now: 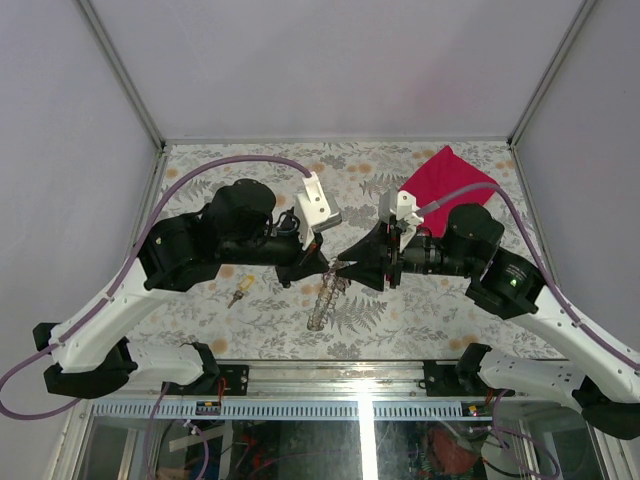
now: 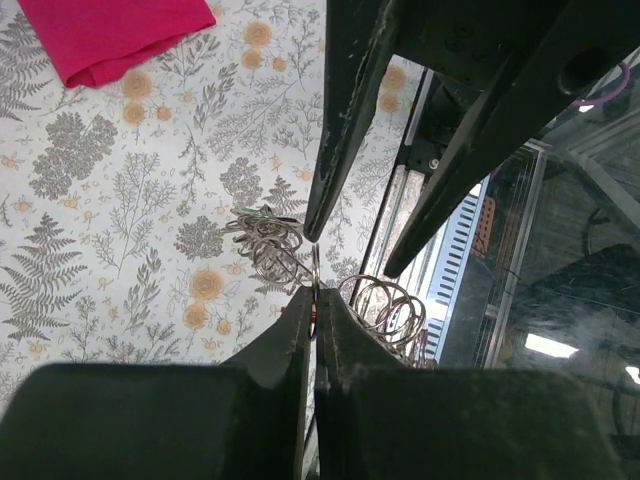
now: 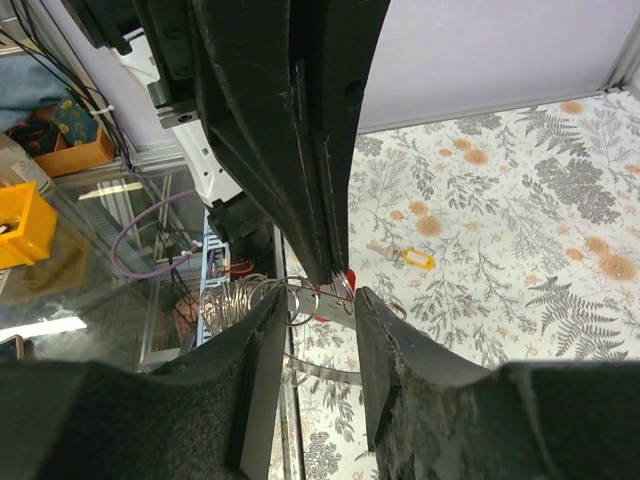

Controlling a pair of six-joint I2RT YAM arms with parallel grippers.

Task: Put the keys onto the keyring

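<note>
My left gripper [image 2: 316, 296] is shut on a thin wire keyring [image 2: 316, 270], held above the table mid-scene [image 1: 330, 265]. A chain of linked rings [image 1: 321, 305] hangs from it. My right gripper [image 3: 318, 300] faces it tip to tip [image 1: 346, 265] with its jaws open. Between them lie rings and a flat metal blade [image 3: 326, 308], and a red key head [image 3: 350, 282] shows just behind the left gripper's tips. I cannot tell whether the red key is threaded on the ring. A yellow-headed key [image 1: 240, 291] lies on the table to the left, also visible in the right wrist view [image 3: 410, 259].
A red cloth [image 1: 445, 178] lies at the back right of the floral table cover [image 1: 250, 330]. More coiled rings [image 2: 392, 308] hang beside the left fingers. The table's near edge with its metal rail [image 1: 330, 408] runs just behind the arm bases.
</note>
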